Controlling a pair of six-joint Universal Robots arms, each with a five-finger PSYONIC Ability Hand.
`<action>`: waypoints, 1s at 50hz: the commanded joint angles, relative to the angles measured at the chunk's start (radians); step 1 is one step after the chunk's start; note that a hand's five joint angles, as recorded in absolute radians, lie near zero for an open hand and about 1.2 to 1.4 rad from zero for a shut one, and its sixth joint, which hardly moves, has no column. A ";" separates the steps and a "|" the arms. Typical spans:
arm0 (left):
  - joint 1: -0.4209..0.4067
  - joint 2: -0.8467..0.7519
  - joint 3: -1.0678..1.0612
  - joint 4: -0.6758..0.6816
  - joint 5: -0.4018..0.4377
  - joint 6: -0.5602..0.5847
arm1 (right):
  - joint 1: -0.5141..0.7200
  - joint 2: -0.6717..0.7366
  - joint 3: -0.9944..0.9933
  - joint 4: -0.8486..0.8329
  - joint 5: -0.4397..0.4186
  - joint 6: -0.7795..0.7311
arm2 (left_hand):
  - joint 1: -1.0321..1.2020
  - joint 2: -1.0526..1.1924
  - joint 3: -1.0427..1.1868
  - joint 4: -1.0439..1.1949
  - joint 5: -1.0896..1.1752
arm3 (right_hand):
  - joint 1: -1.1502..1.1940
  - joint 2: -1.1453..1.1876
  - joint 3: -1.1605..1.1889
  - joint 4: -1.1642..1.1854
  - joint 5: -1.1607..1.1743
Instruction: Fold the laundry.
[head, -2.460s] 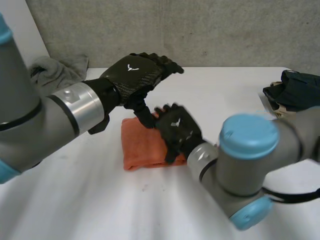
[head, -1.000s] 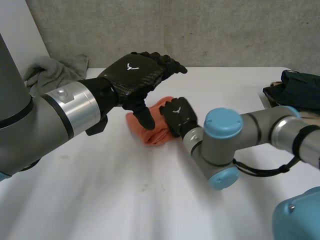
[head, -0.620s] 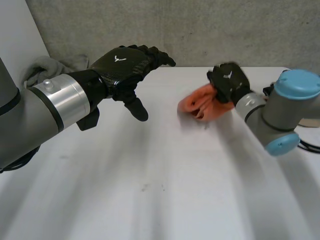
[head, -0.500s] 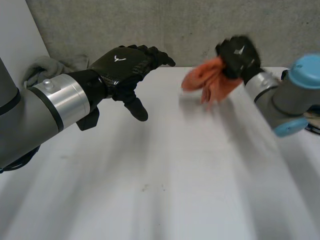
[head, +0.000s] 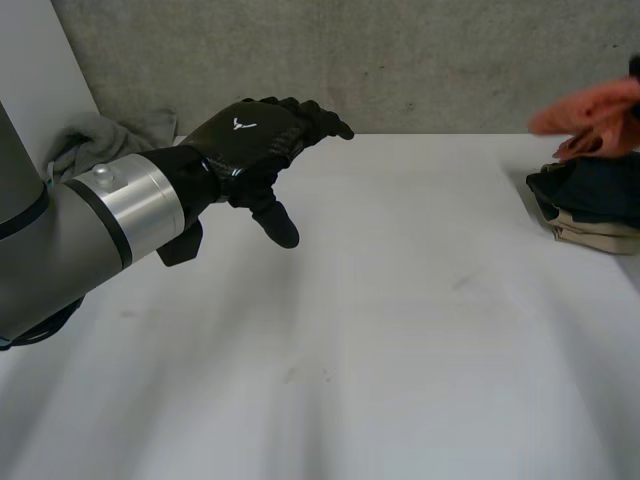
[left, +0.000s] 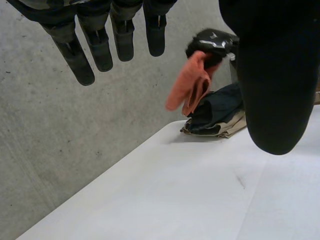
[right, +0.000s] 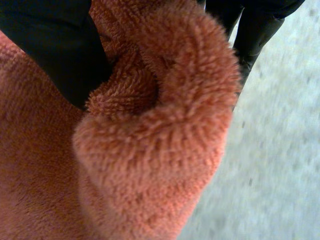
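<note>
orange towel (head: 585, 110): 1 | grey cloth (head: 110, 140): 1 | dark garment (head: 590, 190): 1 | beige garment (head: 595, 236): 1 | table (head: 400, 350): 1

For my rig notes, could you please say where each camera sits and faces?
Head view: between and behind the arms, looking down at the white table; the left arm and open left hand show.
Left wrist view: on the left wrist, looking past its own fingers across the table to the right hand holding the orange towel by the folded pile.
Right wrist view: on the right wrist, looking along the palm at the gripped towel.
Shared: all three show the orange towel.
</note>
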 joint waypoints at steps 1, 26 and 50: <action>-0.001 -0.006 -0.002 0.000 -0.001 0.000 | -0.101 0.001 0.241 -0.117 -0.073 -0.009 | 0.062 0.061 0.065 0.061 0.056 | 0.506 0.233 0.236 0.208 0.290; -0.004 -0.004 -0.009 0.009 -0.002 0.000 | -0.161 -0.179 0.410 0.095 -0.013 -0.153 | 0.062 0.061 0.065 0.061 0.056 | -0.716 -0.988 -0.986 -1.014 -0.932; -0.001 0.011 -0.005 0.011 -0.002 -0.024 | -0.299 -0.562 0.510 0.305 0.459 -0.195 | 0.045 0.043 0.047 0.043 0.039 | -0.716 -0.988 -0.986 -1.014 -0.932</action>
